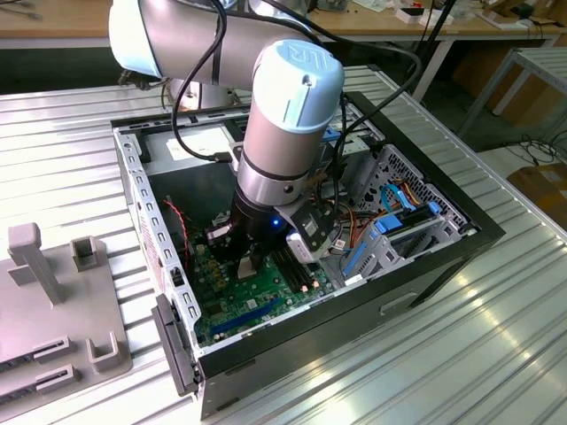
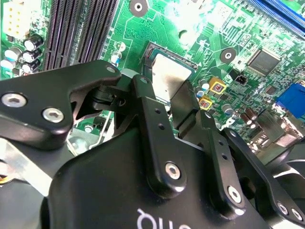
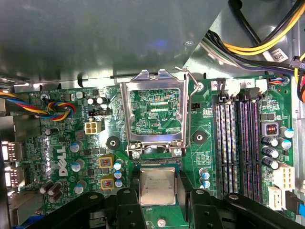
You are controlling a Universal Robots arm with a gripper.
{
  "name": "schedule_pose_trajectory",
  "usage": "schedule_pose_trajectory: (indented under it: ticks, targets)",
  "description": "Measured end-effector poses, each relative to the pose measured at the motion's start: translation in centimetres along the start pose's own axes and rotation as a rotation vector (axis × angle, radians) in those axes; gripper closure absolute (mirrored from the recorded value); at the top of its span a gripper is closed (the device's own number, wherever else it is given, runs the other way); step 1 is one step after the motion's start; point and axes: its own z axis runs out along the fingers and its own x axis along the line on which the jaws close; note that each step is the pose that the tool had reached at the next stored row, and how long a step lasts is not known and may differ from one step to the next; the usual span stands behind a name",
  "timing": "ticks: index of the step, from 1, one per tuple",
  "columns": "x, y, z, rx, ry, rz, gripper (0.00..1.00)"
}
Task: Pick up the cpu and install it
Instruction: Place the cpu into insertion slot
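Arm (image 1: 283,115) is reaching down into the open desktop case (image 1: 133,195), which stands on the slatted metal table (image 1: 71,150). A grey fixture block with upright posts (image 1: 53,301) is on the table at the exterior view's left, apart from the case.

Gripper (image 3: 161,193) is low over the green motherboard (image 3: 207,157), right at the CPU socket. The fingers (image 3: 126,207) are closed down to about the cpu's width, one on each of two opposite edges, and the pads look to be touching it, so it reads as gripped.

The cpu (image 3: 157,187) lies flat between the pads with its silver face up, inside the dark socket frame. Can't tell if it is fully seated.

The socket load plate (image 3: 138,82) is flipped open, hinged at the socket edge, with bare board visible through its window. The wire lever (image 3: 187,109) is released and runs along the plate's side.

On one side of the socket are four black memory slots (image 3: 238,148), with nothing in them. On the other side are two yellow-framed square components (image 3: 106,161), a white four-pin power connector (image 3: 92,127) and a multicolour wire bundle (image 3: 52,107). Yellow and black cables (image 3: 257,43) run past the far end of the slots.

There is white silkscreen print next to the socket and the slots.
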Motion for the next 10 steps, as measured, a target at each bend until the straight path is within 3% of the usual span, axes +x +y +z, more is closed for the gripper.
schedule_pose_trajectory:
  ticks: [10]
  targets:
    - [-0.01,0.0,-0.3,-0.0001,-0.0001,0.0,0.59]
